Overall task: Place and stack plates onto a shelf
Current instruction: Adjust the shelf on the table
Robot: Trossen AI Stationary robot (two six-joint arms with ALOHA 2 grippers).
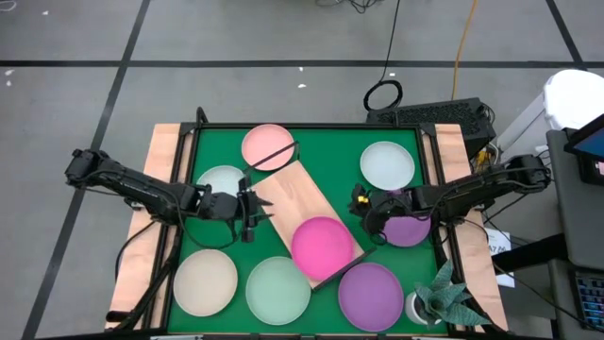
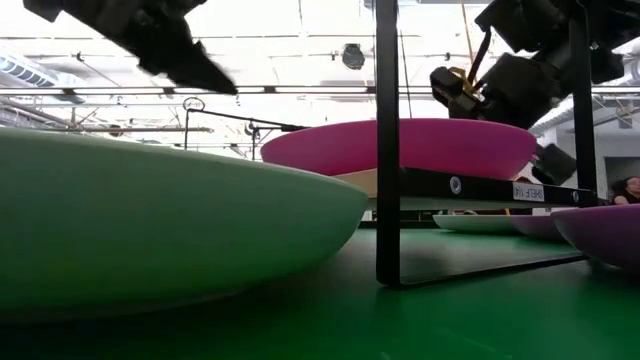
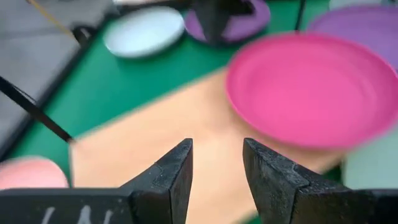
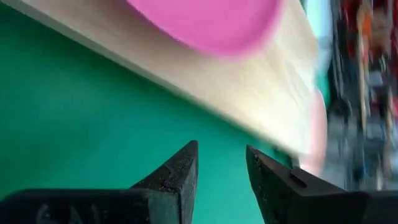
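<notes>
The shelf (image 1: 293, 203) is a light wood board with a black wire frame, lying slantwise mid-table. A magenta plate (image 1: 323, 246) sits on its near end. My left gripper (image 1: 253, 213) is open, level at the board's left edge, beside a pale blue plate (image 1: 219, 178). My right gripper (image 1: 363, 213) is open at the board's right side, in front of a purple plate (image 1: 411, 229). The left wrist view looks over the board (image 3: 155, 143) to the magenta plate (image 3: 311, 87). The right wrist view shows the board's edge (image 4: 249, 81) above green mat.
Other plates lie on the green mat: salmon pink (image 1: 268, 146) at the far side, a pale one (image 1: 387, 165) far right, beige (image 1: 206, 281), mint green (image 1: 278, 290) and purple (image 1: 371, 295) along the near edge. A small potted plant (image 1: 442, 302) stands at the near right corner.
</notes>
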